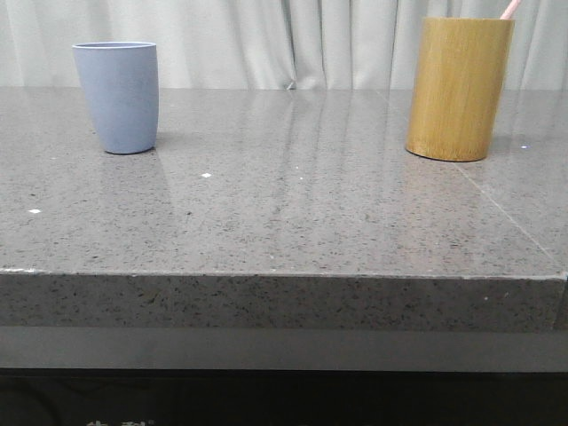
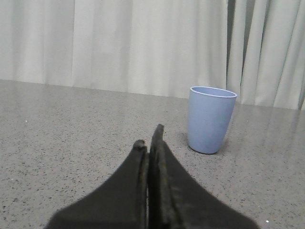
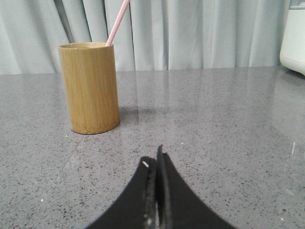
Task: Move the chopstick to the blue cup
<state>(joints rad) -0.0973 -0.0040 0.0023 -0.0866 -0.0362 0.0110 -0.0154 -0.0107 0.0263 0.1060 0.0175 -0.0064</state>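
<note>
The blue cup (image 1: pixel 116 96) stands upright at the far left of the grey stone table. In the left wrist view the blue cup (image 2: pixel 210 119) is a short way beyond my left gripper (image 2: pixel 148 136), which is shut with nothing in it. The pale pink chopstick (image 3: pixel 117 21) leans out of the bamboo cylinder (image 3: pixel 90 88); only its tip (image 1: pixel 509 9) pokes above the cylinder (image 1: pixel 458 87) in the front view. My right gripper (image 3: pixel 154 157) is shut and empty, low over the table, well short of the cylinder.
The grey table (image 1: pixel 284 213) has a front edge (image 1: pixel 284 275) near the camera. Pale curtains (image 1: pixel 293 40) hang behind it. A white object (image 3: pixel 294 38) sits at the edge of the right wrist view.
</note>
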